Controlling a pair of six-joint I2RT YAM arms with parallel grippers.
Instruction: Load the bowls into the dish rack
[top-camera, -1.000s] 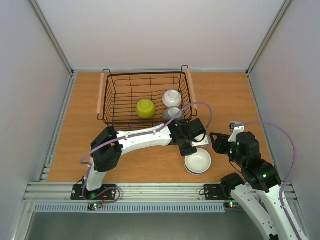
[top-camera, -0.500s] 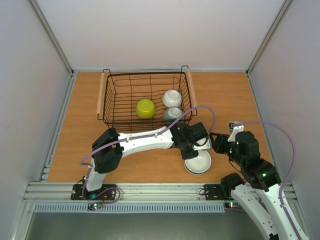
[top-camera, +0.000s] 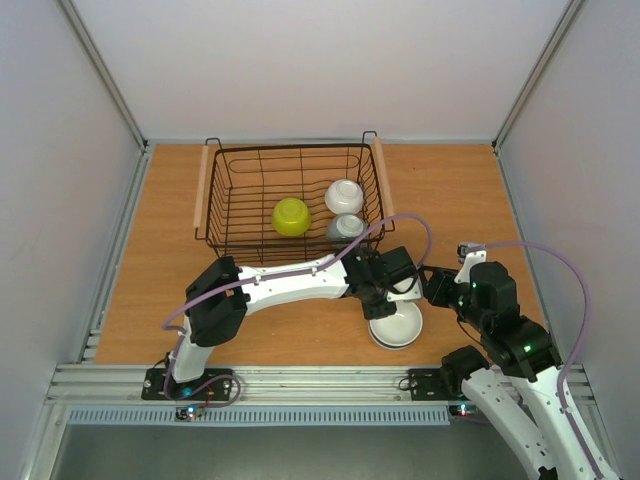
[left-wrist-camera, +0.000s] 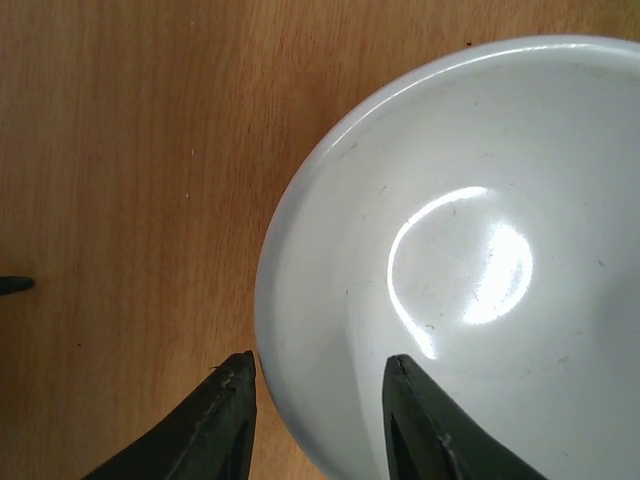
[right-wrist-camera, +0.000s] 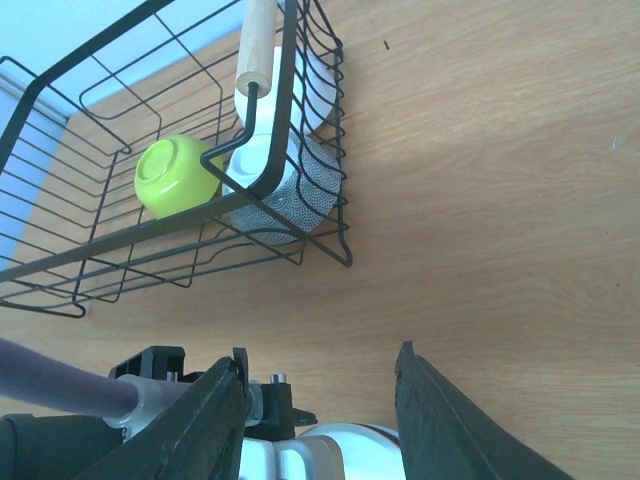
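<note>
Where the left arm reaches rightward across the table (top-camera: 460, 200), the left claw (left-wrist-camera: 320, 360) sits low over a white bowl (left-wrist-camera: 470, 260). It is astride the rim: one finger (left-wrist-camera: 225, 425) outside, by the wood, the other inside against the glazed wall. Gap moderate. Cannot tell whether they pinch the rim or only bracket it. The bowl is upright on the table, directly under this claw, with a glare spot in its hollow.

Right claw (right-wrist-camera: 320, 352): just right of the left claw, near but apart. Fingers partly spread with wood, part of the left claw and the white bowl showing between them. It holds nothing.

Dish rack (top-camera: 250, 200): beyond both claws, toward the far wall. Black wire, with a pale wooden handle (top-camera: 203, 190) on its left and right sides. In the corner nearest the claws, a grey speckled bowl (top-camera: 345, 228) leans at the wire. A second white bowl (top-camera: 344, 195) sits close behind it. Left of those, a yellow-green bowl (top-camera: 291, 216) lies tilted, base showing.

Surface: orange-brown wood grain, matte, with a few dark specks.

Room: plain pale walls (top-camera: 300, 60) on three sides. A grooved metal rail (top-camera: 300, 383) runs along the near edge behind the claws. A lilac cable (top-camera: 405, 212) loops over the left arm.
</note>
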